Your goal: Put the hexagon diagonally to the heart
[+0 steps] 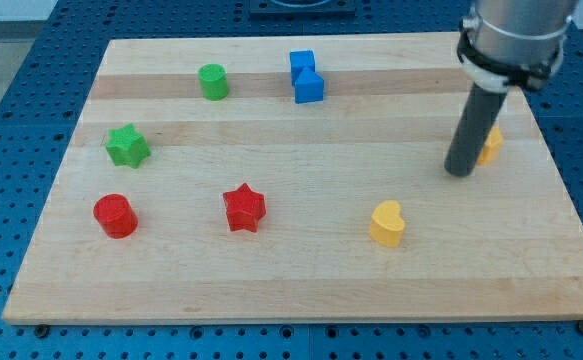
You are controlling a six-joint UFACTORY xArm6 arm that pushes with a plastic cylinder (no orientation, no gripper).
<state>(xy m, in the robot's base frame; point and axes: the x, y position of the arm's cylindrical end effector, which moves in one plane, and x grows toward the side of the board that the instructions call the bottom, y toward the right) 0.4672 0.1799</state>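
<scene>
My tip (460, 172): it is the bottom end of my dark rod, and it sits on the board at the view's right side. There are no jaws on it, so it holds nothing. It can only push.
Yellow hexagon (491, 146): this is the block I must move. It is just behind my rod, a bit up and to the view's right of my tip. The rod hides most of it, so I only see one yellow edge. It looks like it touches the rod, but I cannot tell for sure.
Yellow heart (387, 223): it lies lower down, near the view's bottom, to the left of my tip. It is apart from the tip and from the hexagon.
Red star (244, 208): it is to the view's left of the heart, well apart from it.
Red cylinder (115, 215): it is far on the view's left, low down.
Green star (127, 146): it is above the red cylinder.
Green cylinder (212, 81): it is near the view's top, left of the middle.
Blue blocks (306, 76): two of them touch each other near the view's top. I cannot make out their shapes well.
Wooden board (301, 290): all the blocks sit on it.
</scene>
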